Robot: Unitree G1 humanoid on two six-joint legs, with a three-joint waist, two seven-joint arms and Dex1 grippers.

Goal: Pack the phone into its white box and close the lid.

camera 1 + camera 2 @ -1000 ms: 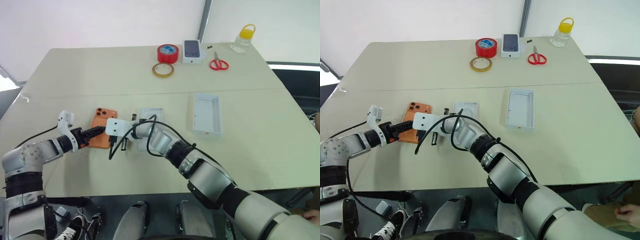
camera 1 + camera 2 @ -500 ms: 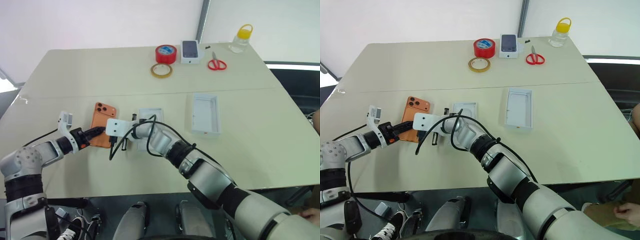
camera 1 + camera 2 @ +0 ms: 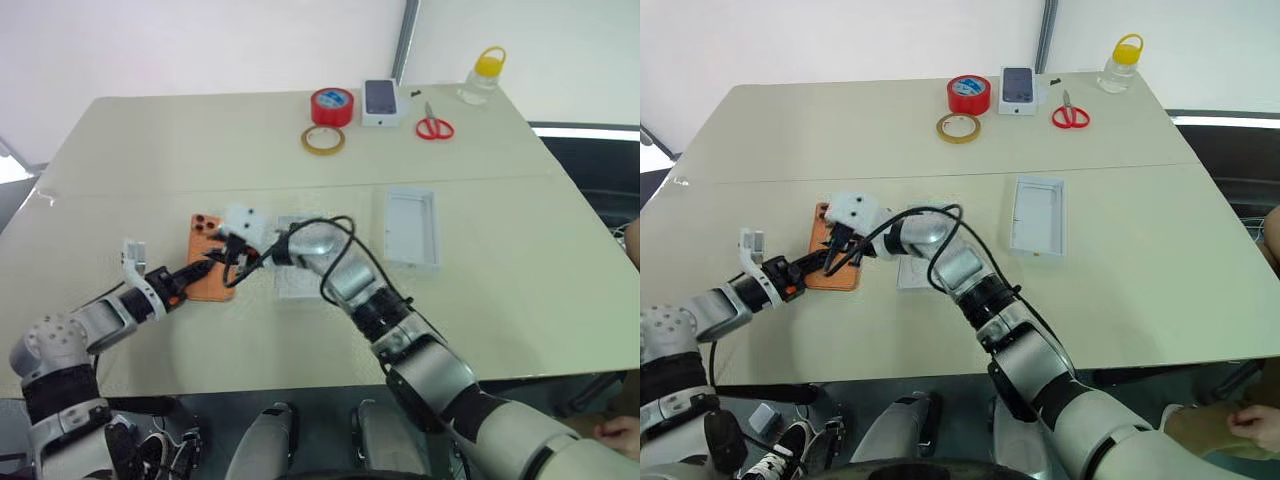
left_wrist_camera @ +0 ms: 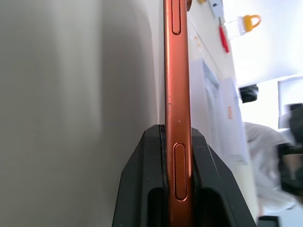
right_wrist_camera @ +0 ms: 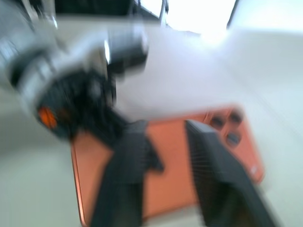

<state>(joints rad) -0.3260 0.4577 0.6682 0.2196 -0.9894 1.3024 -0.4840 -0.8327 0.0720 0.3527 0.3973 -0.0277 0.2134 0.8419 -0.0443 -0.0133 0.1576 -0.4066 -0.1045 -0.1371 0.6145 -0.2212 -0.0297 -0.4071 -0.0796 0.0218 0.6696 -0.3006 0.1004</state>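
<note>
The orange phone (image 3: 211, 287) lies on the table left of centre, lens corner on its far side. My left gripper (image 3: 203, 271) is shut on its left edge; in the left wrist view the phone's (image 4: 177, 85) rim is pinched between the two black fingers (image 4: 142, 184). My right gripper (image 3: 228, 261) hovers over the phone, open, with nothing between its fingers (image 5: 208, 165). The white box (image 3: 296, 285) sits just right of the phone, partly hidden by my right arm. The lid (image 3: 412, 228) lies open side up further right.
Along the table's far edge stand a red tape roll (image 3: 334, 105), a yellowish tape ring (image 3: 326, 140), a small carton with a phone picture (image 3: 383, 102), red scissors (image 3: 436, 127) and a yellow-capped bottle (image 3: 480, 78).
My right gripper has lifted from the table beside the phone, swung over it and opened. The left gripper has closed on the phone and has rolled a little.
</note>
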